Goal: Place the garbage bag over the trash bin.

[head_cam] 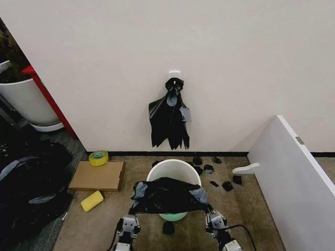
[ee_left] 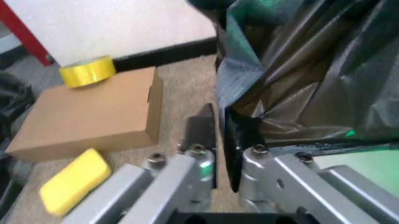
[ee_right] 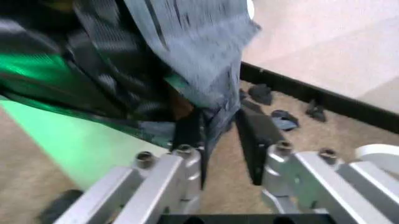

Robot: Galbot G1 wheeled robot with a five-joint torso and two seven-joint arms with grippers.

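The cream-white trash bin (head_cam: 172, 170) with a pale green base (head_cam: 172, 216) stands on the carpet by the wall. The glossy black garbage bag (head_cam: 167, 196) hangs spread across the bin's near side, from the rim down. My left gripper (head_cam: 128, 226) sits low at the bag's left corner. In the left wrist view the left gripper (ee_left: 219, 126) is just opening at the edge of the garbage bag (ee_left: 311, 74). My right gripper (head_cam: 215, 219) sits at the right corner. In the right wrist view the right gripper (ee_right: 217, 133) is opening at a fold of the garbage bag (ee_right: 187, 60).
A knotted bunch of black plastic (head_cam: 170, 117) hangs on the wall above the bin. A cardboard box (head_cam: 98, 175), a yellow tape roll (head_cam: 98, 157) and a yellow sponge (head_cam: 92, 201) lie left. A white board (head_cam: 293, 172) leans right. Black scraps (head_cam: 214, 175) litter the carpet.
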